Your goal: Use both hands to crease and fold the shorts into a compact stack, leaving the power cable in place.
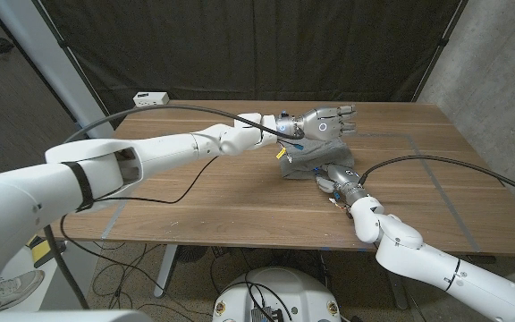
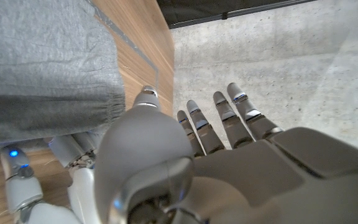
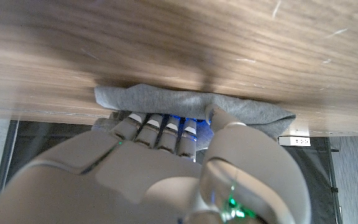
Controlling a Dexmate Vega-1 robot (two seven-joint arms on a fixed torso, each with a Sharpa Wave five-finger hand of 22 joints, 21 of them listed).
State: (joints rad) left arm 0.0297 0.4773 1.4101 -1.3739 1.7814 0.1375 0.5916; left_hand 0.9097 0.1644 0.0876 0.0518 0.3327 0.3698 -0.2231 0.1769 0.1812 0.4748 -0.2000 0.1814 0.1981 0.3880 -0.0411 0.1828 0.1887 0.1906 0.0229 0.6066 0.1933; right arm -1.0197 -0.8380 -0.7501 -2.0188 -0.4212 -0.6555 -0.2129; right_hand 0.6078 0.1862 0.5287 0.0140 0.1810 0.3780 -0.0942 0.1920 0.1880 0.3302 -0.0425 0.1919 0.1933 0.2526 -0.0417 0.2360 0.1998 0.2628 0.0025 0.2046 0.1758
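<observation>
**Both robot hands working at the folded grey shorts near the middle of the surface**

The grey soft fabric shorts (image 1: 307,166) are lying as a small folded bundle on the brown wooden surface (image 1: 222,201), a little right of its middle. The left robot hand (image 1: 322,123) is hanging above the bundle with its fingers stretched out and a little apart; it is holding nothing. In the left wrist view the grey cloth with its gathered waistband is showing beyond this hand. The right robot hand (image 1: 340,182) is lying at the near right edge of the bundle, and in the right wrist view its fingers (image 3: 157,127) are reaching into the edge of the cloth. Whether they are pinching the cloth or only pressing on it, the pictures are not showing clearly.

A thin black power cable (image 1: 181,192) is running over the surface to the left of the shorts, well apart from them.

The risk, as it seems: if the right robot hand is pulling away while cloth is caught in its fingers, the fold may be opening again or the bundle may be sliding. If the left robot hand is pressing off-centre, the stack may be tipping and the crease becoming crooked. A wide sweep of the left arm may be dragging the cable.

No brand, label or readable writing is showing on the shorts or the surface.
</observation>
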